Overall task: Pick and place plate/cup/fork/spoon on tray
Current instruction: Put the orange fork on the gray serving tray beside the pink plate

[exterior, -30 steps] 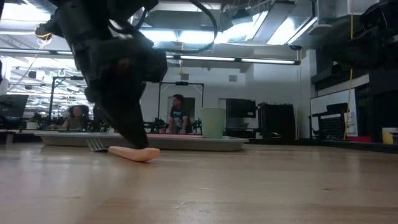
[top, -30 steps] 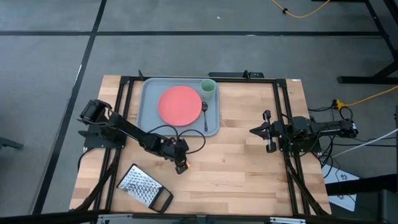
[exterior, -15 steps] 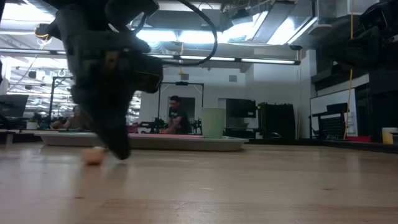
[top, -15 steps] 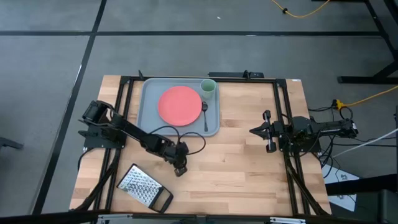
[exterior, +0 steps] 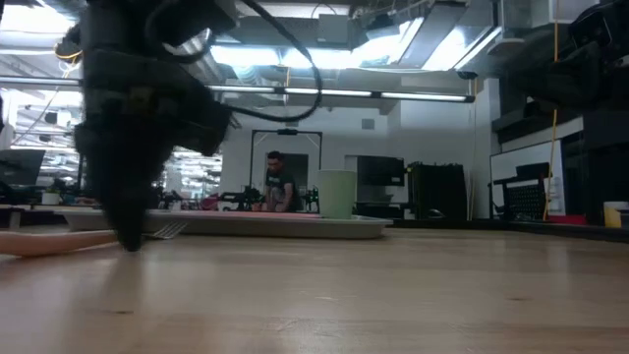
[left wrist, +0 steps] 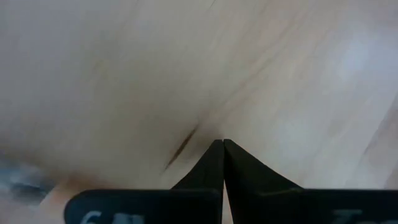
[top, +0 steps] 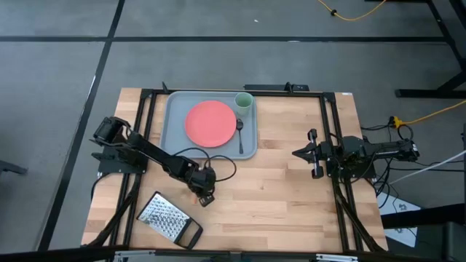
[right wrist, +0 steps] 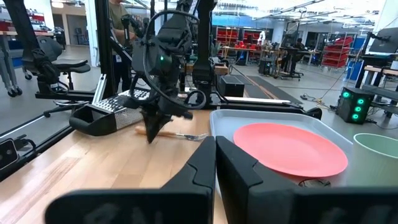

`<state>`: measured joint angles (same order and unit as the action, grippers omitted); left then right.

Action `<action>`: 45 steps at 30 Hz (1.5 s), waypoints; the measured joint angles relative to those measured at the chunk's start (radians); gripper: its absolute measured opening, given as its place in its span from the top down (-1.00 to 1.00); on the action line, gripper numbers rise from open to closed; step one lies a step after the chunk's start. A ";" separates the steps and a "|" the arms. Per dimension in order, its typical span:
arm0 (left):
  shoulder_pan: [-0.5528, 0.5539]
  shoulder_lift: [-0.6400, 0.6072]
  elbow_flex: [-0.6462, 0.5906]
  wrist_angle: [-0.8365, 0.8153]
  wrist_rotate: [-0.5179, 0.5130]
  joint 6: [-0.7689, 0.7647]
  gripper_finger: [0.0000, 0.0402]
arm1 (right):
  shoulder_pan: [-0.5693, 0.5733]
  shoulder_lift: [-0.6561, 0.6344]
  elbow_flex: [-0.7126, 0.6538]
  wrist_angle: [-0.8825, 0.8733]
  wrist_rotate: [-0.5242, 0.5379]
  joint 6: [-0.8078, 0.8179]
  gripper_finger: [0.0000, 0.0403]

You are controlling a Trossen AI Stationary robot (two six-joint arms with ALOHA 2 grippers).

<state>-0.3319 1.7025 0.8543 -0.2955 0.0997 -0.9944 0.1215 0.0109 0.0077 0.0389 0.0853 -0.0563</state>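
The fork lies flat on the bare wood near the table's front left, with its orange handle (exterior: 39,242) and silver tines (exterior: 169,231); it also shows in the right wrist view (right wrist: 180,135). My left gripper (top: 204,198) is shut, tips down at the fork. The grey-blue tray (top: 175,135) at the far middle holds the coral plate (top: 210,122), the pale green cup (top: 243,102) and the dark spoon (top: 239,135). My right gripper (top: 296,153) waits shut at the table's right, touching nothing. My left gripper stands with its shut fingertips (exterior: 128,239) on the table against the fork, between the orange handle (right wrist: 160,131) and the tines. The fingers come from above, pointing down. The fork lies flat on the wood. The gripper's own body hides the exact spot of contact.
A metal grater with a black handle (top: 169,219) lies near the front left corner, close to my left gripper. Bare wood (top: 277,196) stretches between the two arms and along the front. Dark frame rails (top: 326,116) run along both sides of the table.
My left gripper has gone a little toward the table's left edge, staying shut and low on the table. The fork has turned about flat on the wood: in the low view its handle, first pointing right, now points left and the tines right.
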 joint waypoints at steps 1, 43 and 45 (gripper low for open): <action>-0.004 -0.016 0.000 -0.027 -0.002 -0.006 1.00 | 0.000 0.000 0.000 0.001 0.000 -0.001 0.91; 0.042 -0.136 0.026 -0.264 -0.301 -0.161 1.00 | 0.000 0.002 0.000 0.001 0.000 -0.001 0.91; 0.055 -0.136 0.026 -0.264 -0.305 -0.121 1.00 | 0.000 0.002 0.000 0.001 0.000 -0.001 0.91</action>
<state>-0.2773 1.5665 0.8806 -0.5598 -0.2056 -1.1158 0.1216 0.0132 0.0074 0.0397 0.0853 -0.0574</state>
